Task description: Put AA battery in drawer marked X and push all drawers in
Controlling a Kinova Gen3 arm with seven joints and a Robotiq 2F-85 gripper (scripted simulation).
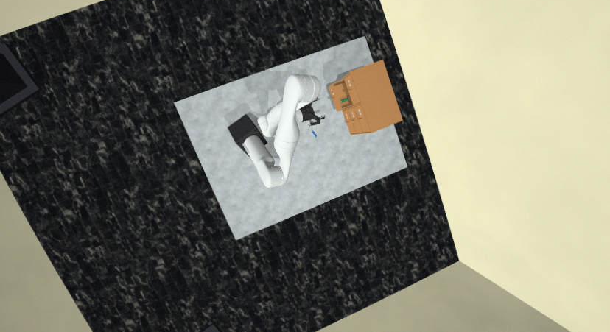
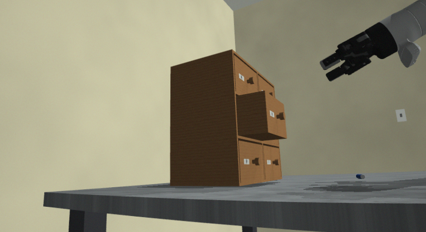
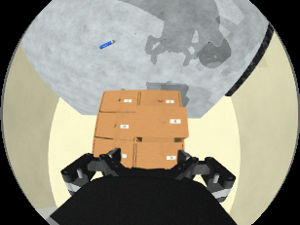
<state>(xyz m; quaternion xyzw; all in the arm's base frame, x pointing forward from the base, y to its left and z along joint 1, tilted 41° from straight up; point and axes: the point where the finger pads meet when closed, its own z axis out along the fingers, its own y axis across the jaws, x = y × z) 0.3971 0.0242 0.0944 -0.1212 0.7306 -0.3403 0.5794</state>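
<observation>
My claw (image 2: 335, 67) hangs wide and empty, high in front of the chest (image 2: 222, 120). The AA battery (image 2: 359, 176) lies flat on the bench (image 2: 208, 200) well below it, nearer my base, long axis slanting across the way to the chest's half-open middle drawer (image 2: 262, 116).

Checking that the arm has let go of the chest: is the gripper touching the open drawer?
Apart. The exterior view shows the open gripper in the air, a plain gap of wall between it and the pulled-out drawer.

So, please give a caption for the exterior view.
Open gripper in the air near chest, one drawer out, battery on table.
</observation>
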